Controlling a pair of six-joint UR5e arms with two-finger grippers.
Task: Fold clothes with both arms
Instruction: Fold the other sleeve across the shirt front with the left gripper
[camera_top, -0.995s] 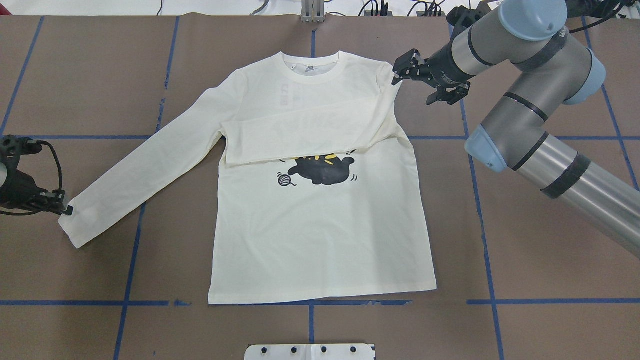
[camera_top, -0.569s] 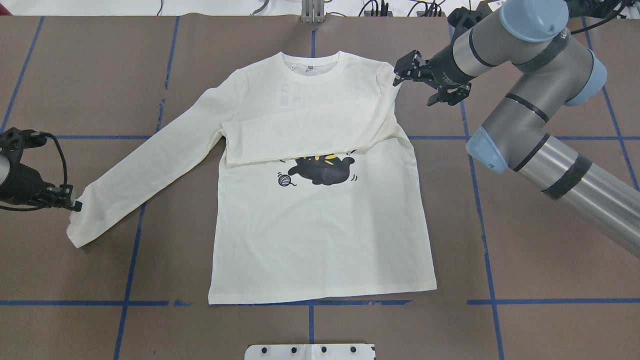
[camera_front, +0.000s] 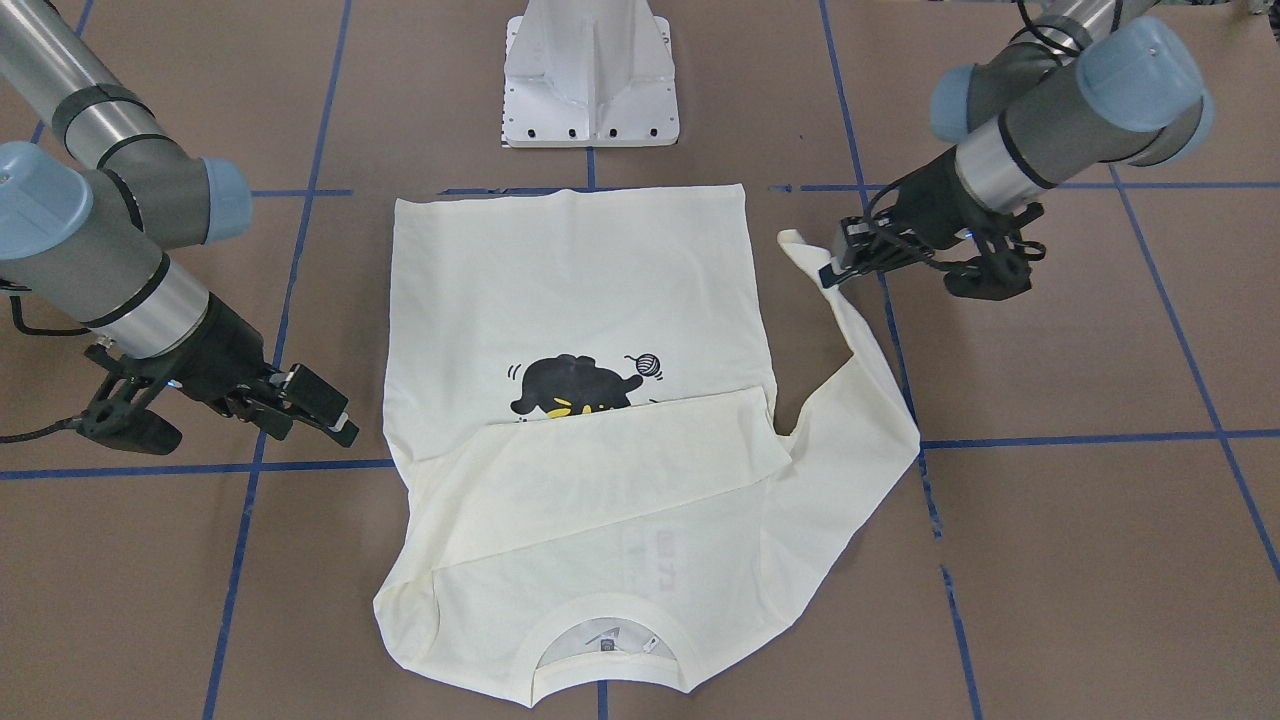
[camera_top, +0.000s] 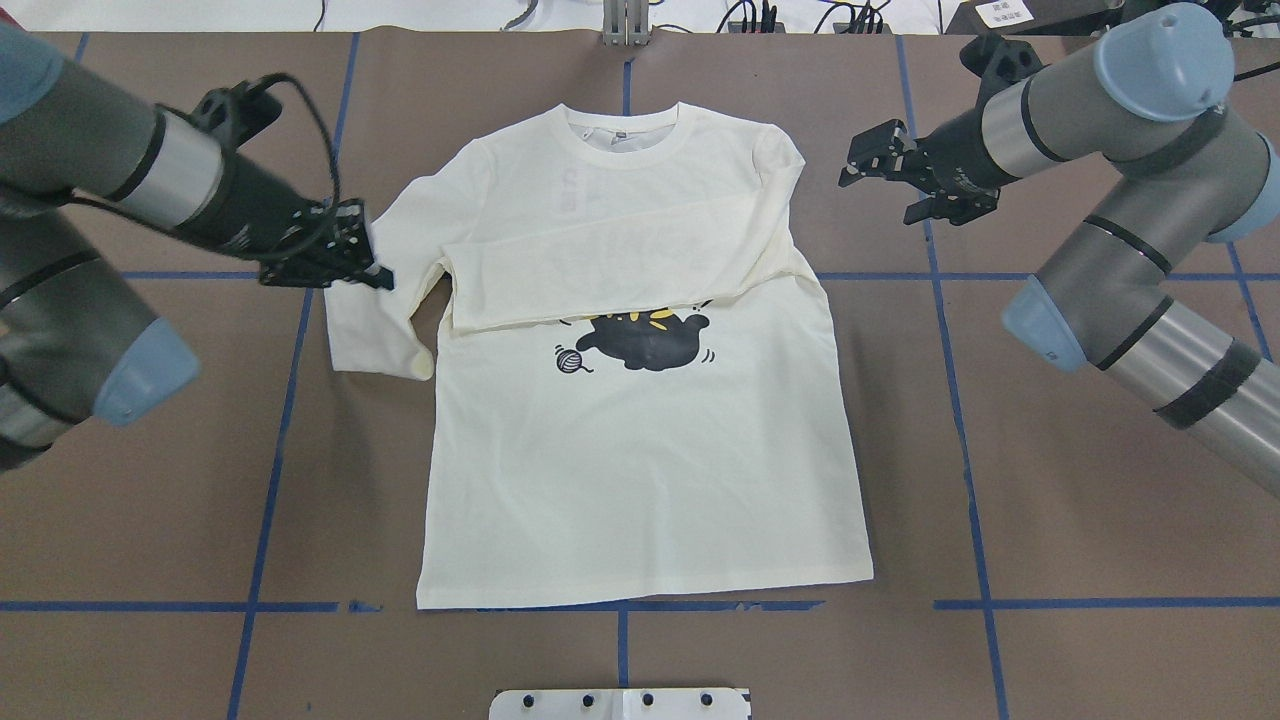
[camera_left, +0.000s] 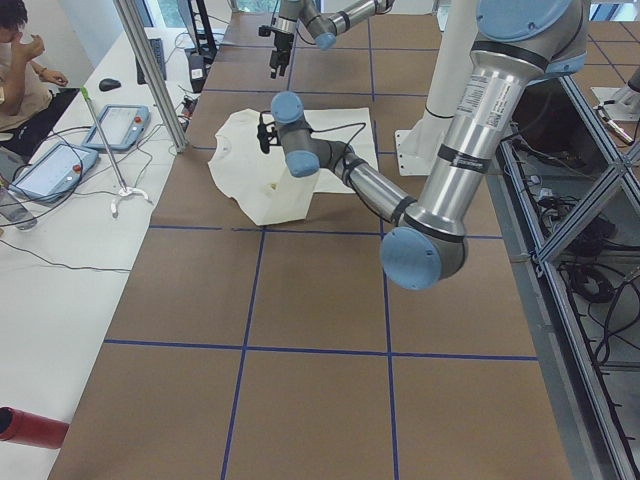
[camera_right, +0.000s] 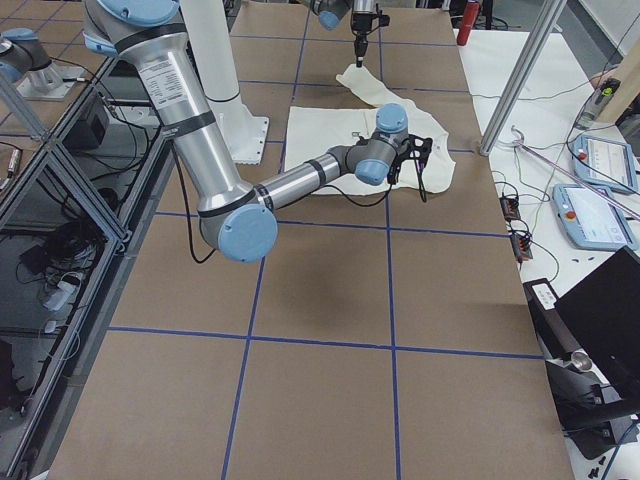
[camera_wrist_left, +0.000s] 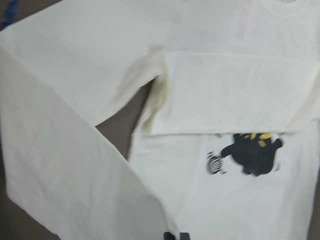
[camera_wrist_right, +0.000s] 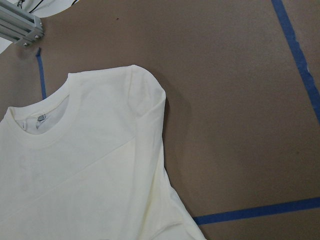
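Our left tool (camera_top: 370, 272) is pinching the sleeve (camera_top: 372, 342) of the cream shirt (camera_top: 640, 470). The rest lies flat on the worktop (camera_top: 1050, 520) beside it. Our right tool (camera_top: 875, 185) is open, near the shoulder but not touching.

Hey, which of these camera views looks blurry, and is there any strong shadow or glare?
Left wrist view: soft throughout, the cat print on the T-shirt smeared. Right wrist view: sharp, with a soft shadow on the table along the T-shirt's edge. Overhead view: crisp and evenly lit, no glare.
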